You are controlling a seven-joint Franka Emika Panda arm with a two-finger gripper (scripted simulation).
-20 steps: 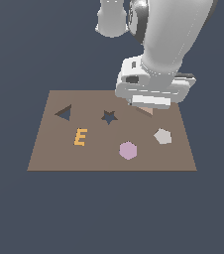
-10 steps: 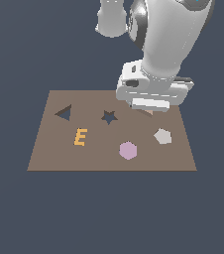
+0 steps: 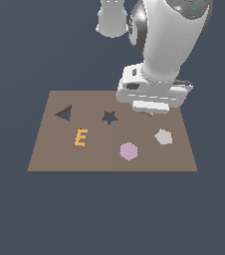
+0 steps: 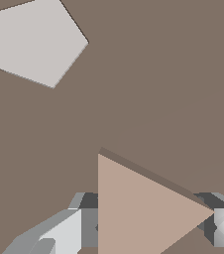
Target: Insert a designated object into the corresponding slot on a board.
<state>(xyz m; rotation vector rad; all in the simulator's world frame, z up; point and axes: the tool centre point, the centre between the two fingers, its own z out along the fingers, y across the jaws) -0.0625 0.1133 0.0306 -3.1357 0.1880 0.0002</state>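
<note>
Over the far part of the board (image 3: pixel 50 154), toward the exterior view's right, the white arm (image 3: pixel 167 40) reaches down and its wrist block hides most of what lies under it. Only a thin tan sliver of the triangular block (image 3: pixel 148 114) peeks out below that block in the exterior view, near the board's far edge and just beyond the grey pentagon (image 3: pixel 163 137).

Seen from the wrist, the triangular block (image 4: pixel 139 208) fills the space between the two fingers of the pincer (image 4: pixel 148 223). One finger (image 4: pixel 67 230) sits at the block's straight side and the other finger (image 4: pixel 223 225) at its pointed tip, so the pincer is closed on the block. A dark strip, the block's own shaded side face, runs along the block's upper slanted edge; whether the block rests on the board or is lifted off it cannot be told. The grey pentagon (image 4: pixel 39 42) lies flat on the board, well apart from the block.

Toward the exterior view's left, the triangle slot (image 3: pixel 64 113) shows as a dark cut-out in the board, far from the pincer. Between it and the arm sits a dark star cut-out (image 3: pixel 110 118). Nearer the front edge lie an orange letter E (image 3: pixel 80 137) and a pink hexagon (image 3: pixel 128 151), each flat on the board and apart from one another.
</note>
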